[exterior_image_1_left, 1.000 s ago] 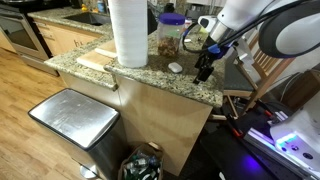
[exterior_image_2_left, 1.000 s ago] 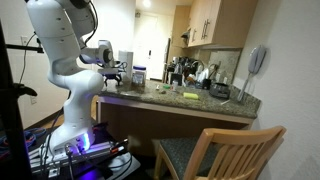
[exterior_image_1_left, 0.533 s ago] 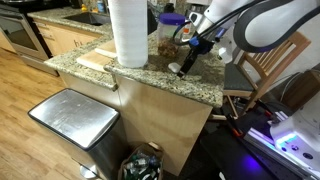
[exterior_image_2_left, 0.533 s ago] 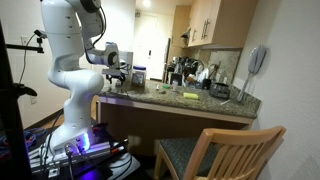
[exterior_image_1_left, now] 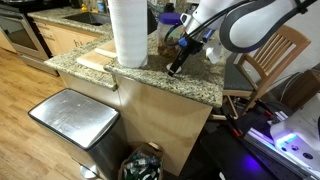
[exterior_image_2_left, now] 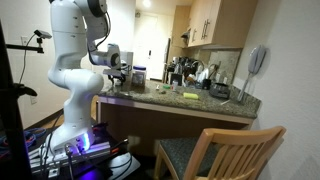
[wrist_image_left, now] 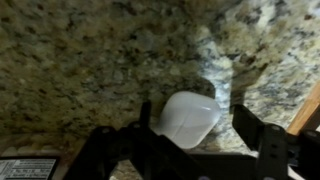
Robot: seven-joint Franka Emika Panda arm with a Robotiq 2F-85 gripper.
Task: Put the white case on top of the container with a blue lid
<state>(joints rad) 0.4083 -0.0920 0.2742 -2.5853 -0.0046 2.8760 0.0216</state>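
The white case (wrist_image_left: 188, 118) lies on the speckled granite counter (exterior_image_1_left: 200, 88). In the wrist view it sits between my gripper's (wrist_image_left: 195, 128) two dark fingers, close to the left one, with a gap to the right one. The gripper is open. In an exterior view the gripper (exterior_image_1_left: 177, 68) points down at the counter just in front of the clear jar (exterior_image_1_left: 168, 38) with the blue lid (exterior_image_1_left: 172, 18), and it hides part of the case there. The gripper also shows in an exterior view (exterior_image_2_left: 120, 76) at the counter's end.
A tall white paper towel roll (exterior_image_1_left: 128, 30) stands beside the jar, with a wooden board (exterior_image_1_left: 95, 60) at its foot. A steel trash can (exterior_image_1_left: 72, 115) stands below the counter edge. A wooden chair stands near the counter.
The arm has swung from beside the case toward the jar and come over the case, which now lies between the open fingers. The case has not moved.
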